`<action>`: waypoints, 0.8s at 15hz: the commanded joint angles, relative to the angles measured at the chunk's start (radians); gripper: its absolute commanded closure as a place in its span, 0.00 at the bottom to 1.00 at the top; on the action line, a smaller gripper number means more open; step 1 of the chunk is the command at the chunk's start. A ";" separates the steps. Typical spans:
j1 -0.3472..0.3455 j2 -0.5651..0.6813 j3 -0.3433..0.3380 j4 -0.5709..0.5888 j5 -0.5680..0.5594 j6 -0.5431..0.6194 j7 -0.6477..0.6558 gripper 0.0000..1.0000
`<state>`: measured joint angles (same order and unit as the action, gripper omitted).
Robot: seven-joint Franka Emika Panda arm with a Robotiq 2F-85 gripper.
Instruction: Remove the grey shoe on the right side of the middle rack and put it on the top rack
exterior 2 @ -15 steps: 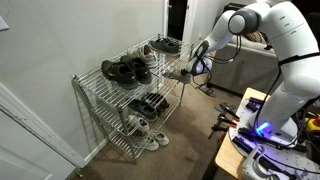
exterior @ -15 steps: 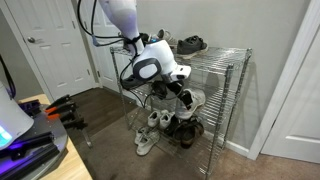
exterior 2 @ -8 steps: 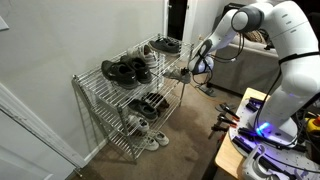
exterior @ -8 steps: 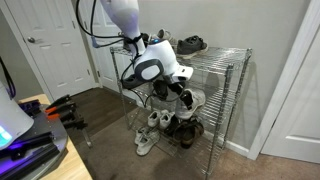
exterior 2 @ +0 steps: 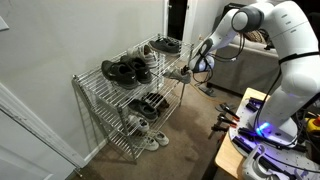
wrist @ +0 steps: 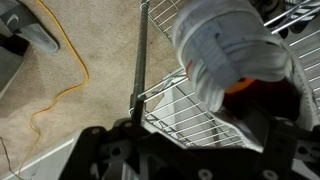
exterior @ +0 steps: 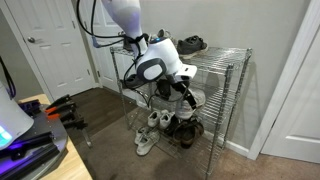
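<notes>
The gripper (exterior: 186,92) has crept slightly up and outward over the last second. The footwear on the shelves lies as before. In the wrist view the grey shoe (wrist: 225,45) fills the upper right, open top toward the camera, an orange lining showing at its opening. The dark fingers (wrist: 285,105) are spread around the shoe at that opening. Just beside it stands a chrome post (wrist: 140,60), with brown carpet and a yellow cable (wrist: 70,75) beyond.

In both exterior views the shoe is at the shelving's front corner, below the top rack (exterior: 218,60) and at the edge of the middle rack (exterior 2: 112,112). I cannot tell whether its sole touches the wire. A pair of black shoes (exterior 2: 125,70) sits on the top rack, with another pair (exterior 2: 165,45) at its far end. White sneakers (exterior 2: 145,135) sit lowest. Behind stands a white door (exterior: 40,50).
</notes>
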<state>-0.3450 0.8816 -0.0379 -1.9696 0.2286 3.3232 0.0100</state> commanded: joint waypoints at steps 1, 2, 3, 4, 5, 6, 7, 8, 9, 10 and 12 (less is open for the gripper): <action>0.043 0.023 -0.055 -0.007 -0.034 0.051 0.027 0.24; 0.049 0.027 -0.064 -0.008 -0.038 0.056 0.024 0.27; 0.050 0.031 -0.067 -0.009 -0.042 0.054 0.022 0.33; 0.050 0.034 -0.068 -0.009 -0.046 0.051 0.021 0.40; 0.036 0.034 -0.055 -0.012 -0.058 0.040 0.016 0.47; 0.033 0.036 -0.052 -0.013 -0.065 0.037 0.014 0.53; 0.026 0.037 -0.045 -0.015 -0.078 0.028 0.010 0.61; 0.028 0.041 -0.047 -0.014 -0.085 0.028 0.010 0.66; 0.033 0.045 -0.051 -0.015 -0.091 0.029 0.010 0.74; 0.035 0.046 -0.052 -0.016 -0.095 0.029 0.010 0.79; 0.043 0.051 -0.060 -0.020 -0.102 0.034 0.009 0.92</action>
<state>-0.3050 0.9332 -0.0887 -1.9697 0.1596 3.3452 0.0100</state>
